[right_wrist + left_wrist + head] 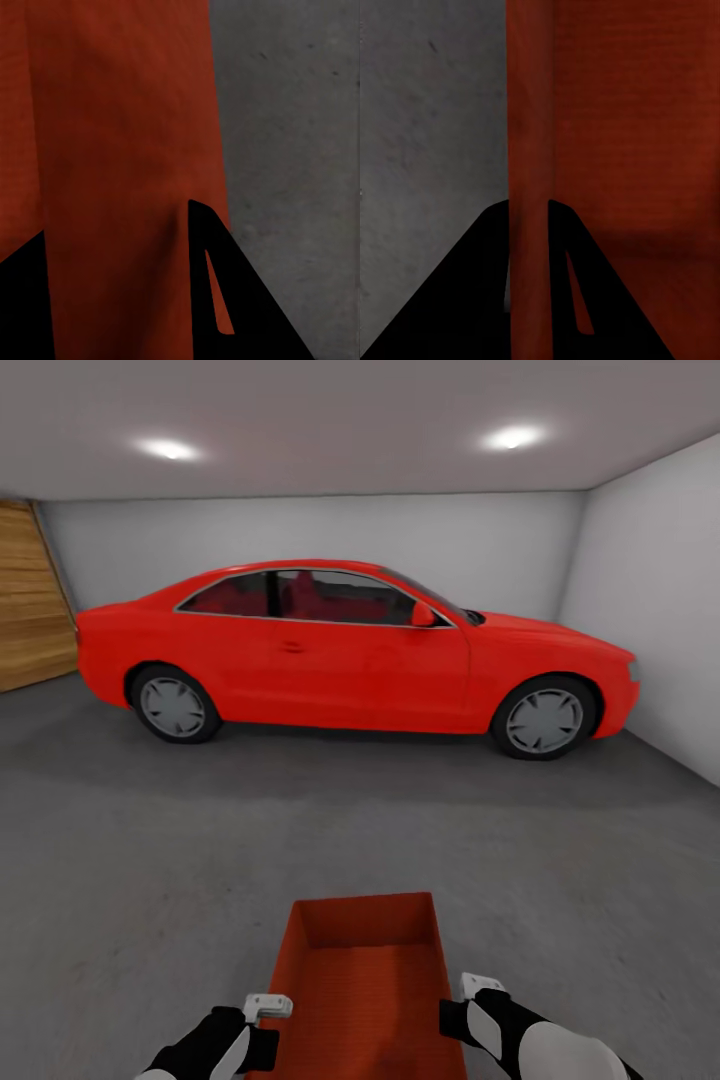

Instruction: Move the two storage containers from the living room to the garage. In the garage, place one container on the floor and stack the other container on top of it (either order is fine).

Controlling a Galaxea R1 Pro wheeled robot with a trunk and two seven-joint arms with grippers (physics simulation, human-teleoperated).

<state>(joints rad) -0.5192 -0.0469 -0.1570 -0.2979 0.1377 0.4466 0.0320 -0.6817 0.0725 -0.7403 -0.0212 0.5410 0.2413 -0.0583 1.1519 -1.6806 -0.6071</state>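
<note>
Left claw [529, 300] is clamped on the left wall of the storage container [365, 990], one finger either side of the rim. Right claw [120, 292] is closed on the opposite wall likewise. The container is held between both arms, low in front of the robot, above the dark grey floor [200, 860] of the garage. A red car [350, 650] is parked side-on beyond, near the white back wall [150, 545].
</note>
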